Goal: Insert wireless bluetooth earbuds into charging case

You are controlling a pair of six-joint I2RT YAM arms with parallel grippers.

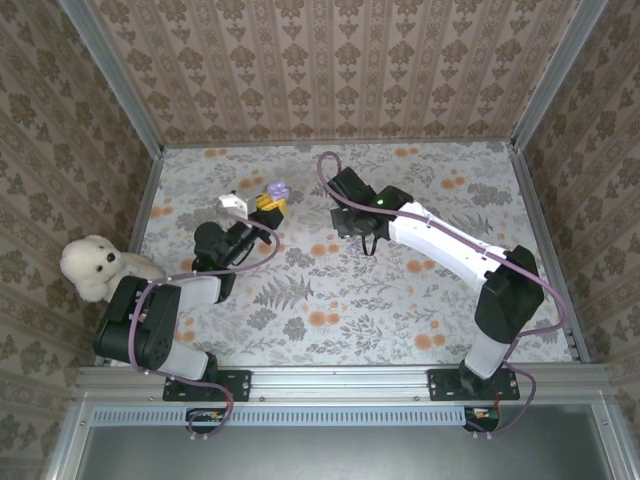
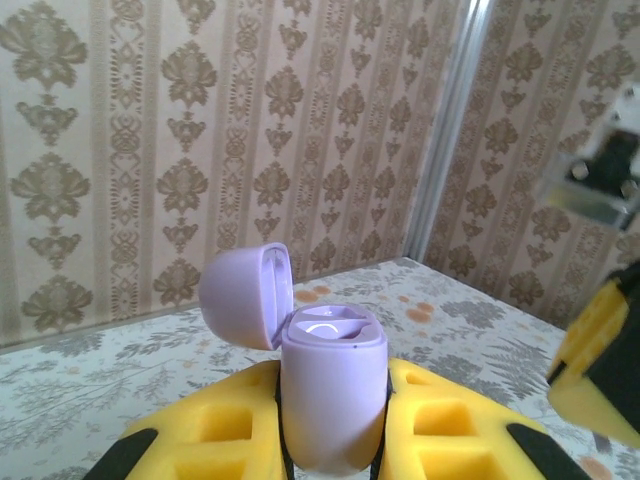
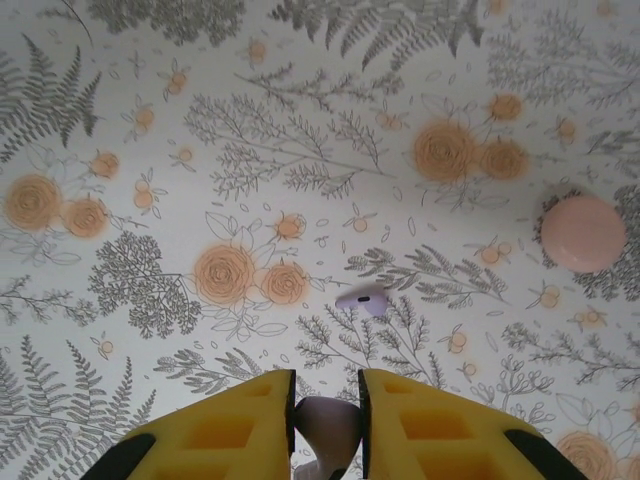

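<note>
Alignment governs this step: my left gripper [image 2: 335, 425] clamps the open case [image 2: 333, 380] upright, my right gripper [image 3: 327, 405] pinches one earbud [image 3: 326, 428] over the table [image 3: 150, 330], so I should seat it stem-first, squarely.

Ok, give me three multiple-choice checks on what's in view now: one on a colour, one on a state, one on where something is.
1. What colour is the charging case?
A. White
B. Lilac
C. Black

2. How is its lid?
A. Shut
B. Open, tipped back
C. Off, lying on the table

3. Where is the loose earbud?
A. On the table, just ahead of the right gripper
B. Inside the case
C. In the left gripper

Answers:
1 B, the left wrist view shows a lilac shell.
2 B, the lid stands hinged back above the open top.
3 A, the right wrist view shows it lying on the patterned surface beyond the gripper, which pinches the other earbud.
</note>
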